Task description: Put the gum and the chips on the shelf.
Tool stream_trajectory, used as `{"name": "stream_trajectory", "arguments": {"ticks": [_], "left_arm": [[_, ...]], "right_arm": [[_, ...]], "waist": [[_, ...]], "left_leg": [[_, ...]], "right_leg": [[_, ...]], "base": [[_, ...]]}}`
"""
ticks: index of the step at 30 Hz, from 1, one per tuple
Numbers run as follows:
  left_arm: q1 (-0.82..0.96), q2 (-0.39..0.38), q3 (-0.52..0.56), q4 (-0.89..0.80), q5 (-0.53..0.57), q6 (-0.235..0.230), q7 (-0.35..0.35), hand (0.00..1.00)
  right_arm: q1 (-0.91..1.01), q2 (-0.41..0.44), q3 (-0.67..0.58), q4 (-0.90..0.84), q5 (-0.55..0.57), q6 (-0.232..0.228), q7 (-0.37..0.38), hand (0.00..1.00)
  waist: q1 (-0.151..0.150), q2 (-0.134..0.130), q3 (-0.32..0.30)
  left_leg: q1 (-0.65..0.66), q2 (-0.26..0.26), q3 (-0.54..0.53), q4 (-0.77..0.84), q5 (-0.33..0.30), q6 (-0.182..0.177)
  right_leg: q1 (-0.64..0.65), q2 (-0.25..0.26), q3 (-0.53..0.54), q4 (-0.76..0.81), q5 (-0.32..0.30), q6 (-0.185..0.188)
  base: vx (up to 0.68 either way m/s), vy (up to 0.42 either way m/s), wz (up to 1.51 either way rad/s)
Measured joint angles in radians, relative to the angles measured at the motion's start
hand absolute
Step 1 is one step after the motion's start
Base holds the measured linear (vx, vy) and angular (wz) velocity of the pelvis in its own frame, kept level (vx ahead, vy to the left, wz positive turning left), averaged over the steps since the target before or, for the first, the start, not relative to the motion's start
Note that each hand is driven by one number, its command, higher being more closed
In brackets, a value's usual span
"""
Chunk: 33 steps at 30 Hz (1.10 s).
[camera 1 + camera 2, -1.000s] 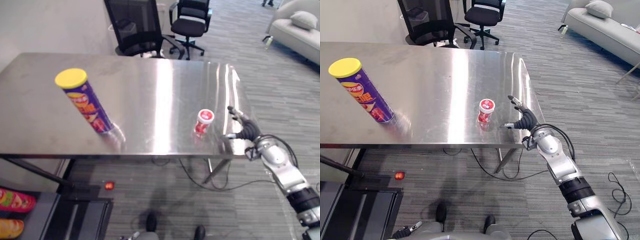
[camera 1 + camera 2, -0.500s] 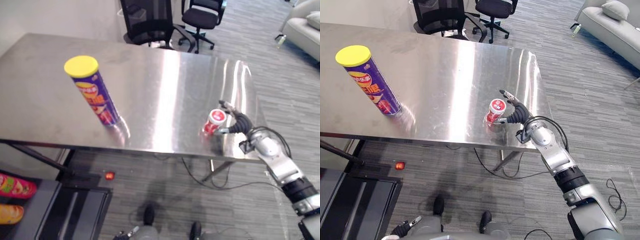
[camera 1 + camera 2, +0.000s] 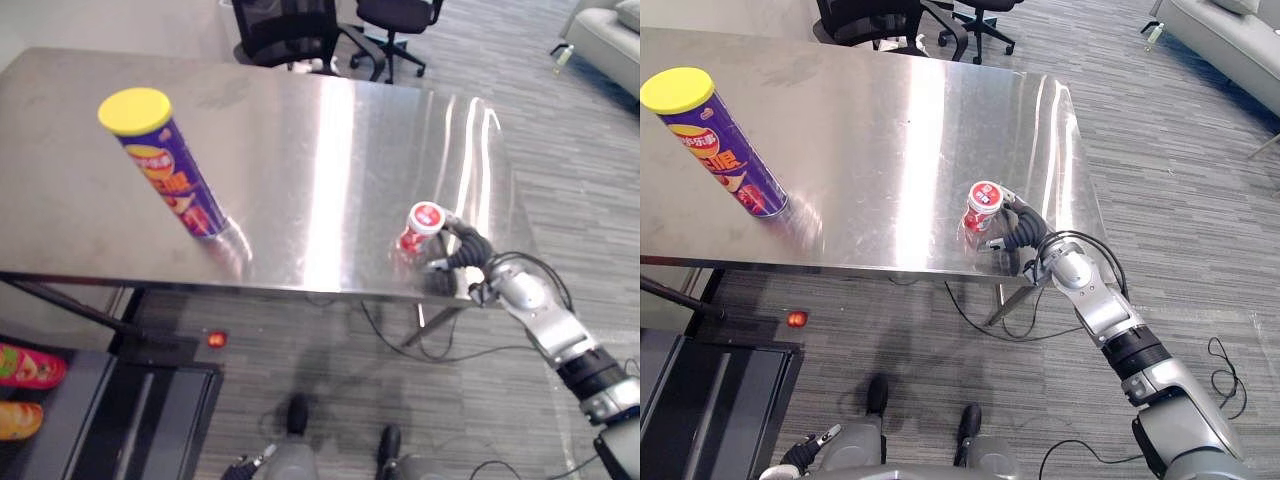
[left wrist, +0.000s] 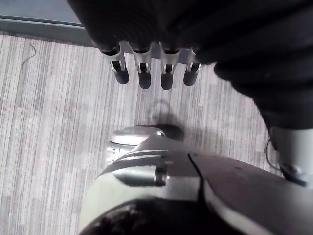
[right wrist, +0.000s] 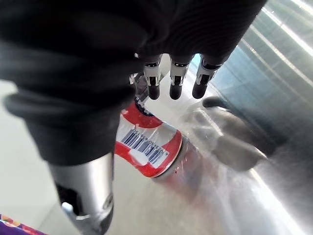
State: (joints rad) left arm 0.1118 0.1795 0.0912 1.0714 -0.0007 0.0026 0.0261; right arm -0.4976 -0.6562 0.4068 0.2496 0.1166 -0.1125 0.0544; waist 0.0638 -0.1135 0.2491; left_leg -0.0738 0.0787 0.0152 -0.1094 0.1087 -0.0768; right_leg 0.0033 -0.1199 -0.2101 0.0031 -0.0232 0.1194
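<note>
Right wrist view placed the gum tub (image 5: 149, 144) between the right hand's (image 3: 1018, 232) thumb and its fingers (image 5: 176, 89). The fingers were spread and fairly straight, reaching past the tub rather than wrapped round it. Whether any of them touched it could not be told.

The tub stood on the steel table (image 3: 320, 150), close to the table's near edge and towards its right corner. It was upright, with its long axis vertical and its white lid pointing up.

The chips can (image 3: 165, 175) stood on the same table, well apart from the gum and towards the table's left end. It was purple and tall, also upright, with its yellow lid on top.

Glare ran in bright bands across the table's brushed top. Black office chairs (image 3: 285, 25) stood beyond the table's far edge, and a pale sofa (image 3: 610, 25) lay off past its far right corner. Grey striped carpet (image 3: 560, 140) ran round and under the table.

The left hand (image 4: 145, 76) hung over that carpet with its fingers straight and side by side, holding nothing.
</note>
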Motion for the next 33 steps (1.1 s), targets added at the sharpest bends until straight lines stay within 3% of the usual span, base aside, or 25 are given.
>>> {"name": "stream_trajectory", "arguments": {"ticks": [6, 17, 28, 33], "left_arm": [[-0.001, 0.006, 0.001, -0.017, 0.0, 0.0, 0.0, 0.0], [-0.008, 0.004, 0.0, -0.018, -0.022, -0.002, 0.005, 0.0], [-0.01, 0.002, 0.013, -0.036, -0.026, -0.002, 0.007, 0.0], [-0.01, 0.001, 0.015, -0.045, -0.026, -0.001, 0.008, 0.0]], "right_arm": [[-0.023, 0.0, 0.0, 0.005, 0.0, 0.0, -0.003, 0.0], [-0.05, 0.008, -0.002, 0.04, 0.0, 0.001, -0.021, 0.0], [-0.102, 0.011, -0.01, 0.045, 0.001, 0.001, -0.029, 0.0], [-0.135, 0.054, -0.027, 0.046, 0.001, 0.002, -0.031, 0.0]], "waist": [[0.01, -0.015, 0.014], [0.022, -0.008, 0.041], [0.027, -0.014, 0.065], [0.026, -0.013, 0.078]], "left_leg": [[-0.001, -0.01, 0.0, 0.0, 0.004, 0.005], [0.005, 0.014, -0.003, 0.0, -0.003, 0.001], [-0.01, 0.002, 0.0, 0.0, 0.016, 0.001], [-0.005, 0.004, 0.0, 0.0, 0.017, 0.001]], "right_leg": [[0.001, -0.01, -0.001, 0.001, 0.009, 0.001], [-0.002, 0.007, 0.004, 0.016, 0.017, 0.004], [-0.01, 0.002, 0.005, 0.003, 0.014, 0.005], [-0.009, 0.002, 0.005, 0.013, 0.017, 0.009]], "base": [[0.04, 0.008, 0.03], [-0.03, -0.01, -0.01], [0.0, -0.002, 0.01], [0.03, -0.001, 0.02]]}}
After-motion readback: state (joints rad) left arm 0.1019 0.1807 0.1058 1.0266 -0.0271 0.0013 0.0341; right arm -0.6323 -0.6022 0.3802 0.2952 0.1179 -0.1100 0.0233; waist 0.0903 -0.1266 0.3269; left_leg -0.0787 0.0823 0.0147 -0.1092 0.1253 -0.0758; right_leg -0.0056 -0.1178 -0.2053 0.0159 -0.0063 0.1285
